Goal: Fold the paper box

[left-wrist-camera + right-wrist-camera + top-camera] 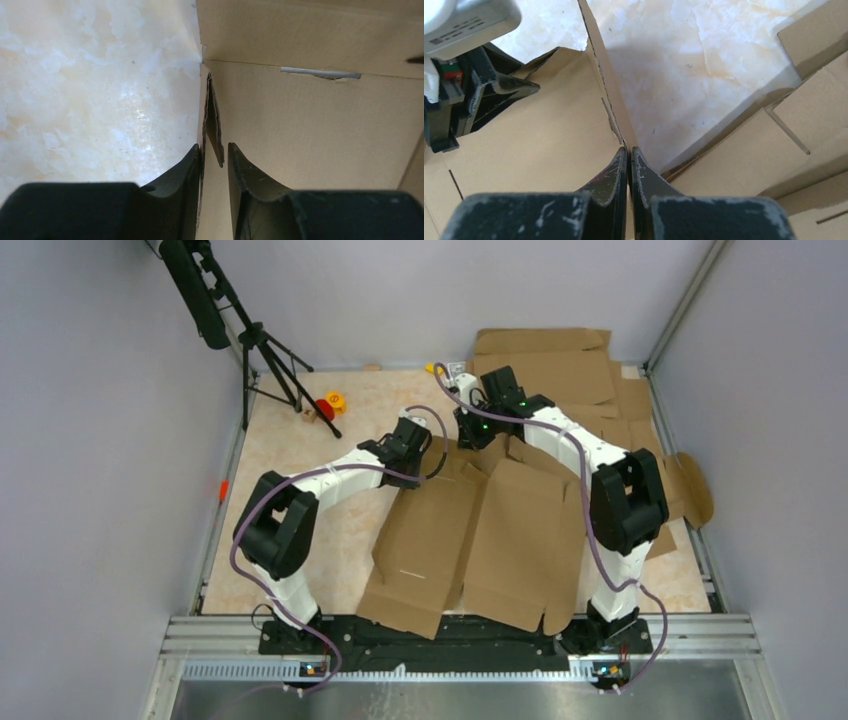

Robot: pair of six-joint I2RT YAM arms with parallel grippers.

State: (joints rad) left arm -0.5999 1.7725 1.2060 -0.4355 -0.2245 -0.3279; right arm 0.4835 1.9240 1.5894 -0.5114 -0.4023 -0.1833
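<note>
The paper box (480, 540) is a large brown cardboard blank lying across the middle of the table, with its panels partly raised along the creases. My left gripper (432, 445) is at its far left corner. In the left wrist view (214, 147) the jaws stand slightly apart with a cardboard edge (212, 120) between them, touching the left finger. My right gripper (478, 435) is at the far edge. In the right wrist view (629, 149) it is shut on a thin upright flap (601, 75) of the box. The left gripper's fingers (509, 86) also show there.
A pile of other brown cardboard blanks (560, 365) lies at the back right and along the right edge (685, 490). A black tripod (270, 360) stands at the back left. Small red and yellow toys (330, 402) lie by its foot.
</note>
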